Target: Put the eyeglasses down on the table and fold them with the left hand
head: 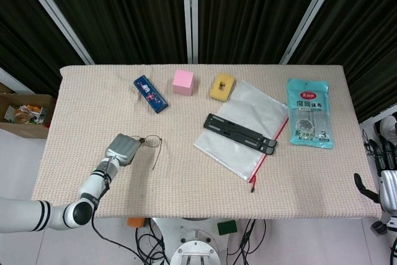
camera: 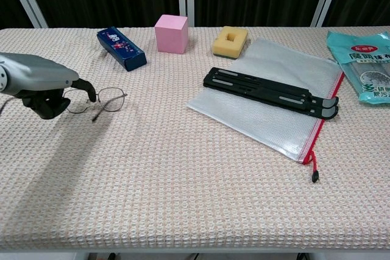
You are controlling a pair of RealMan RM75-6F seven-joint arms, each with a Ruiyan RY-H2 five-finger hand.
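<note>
The glasses (camera: 100,101) lay on the bench (head: 186,178) near its left edge, lenses resting on the cloth and one temple (head: 157,157) swung out toward the front edge. The left hand (camera: 42,89) was low over them, its fingers curled around the left end of the frame; one dark fingertip (camera: 90,92) sat at the rim of the nearer lens. Whether it was pinching the frame or only touching it, I could not tell. The right hand (head: 388,178) hung off the right edge of the bench, well apart from everything, fingers loosely spread and holding nothing.

The setting-down looked done, so the folding was likely still to come. The next move would be to leave the glasses lying open and draw the hand away. The thin wire frame could easily skid on the woven cloth.
</note>
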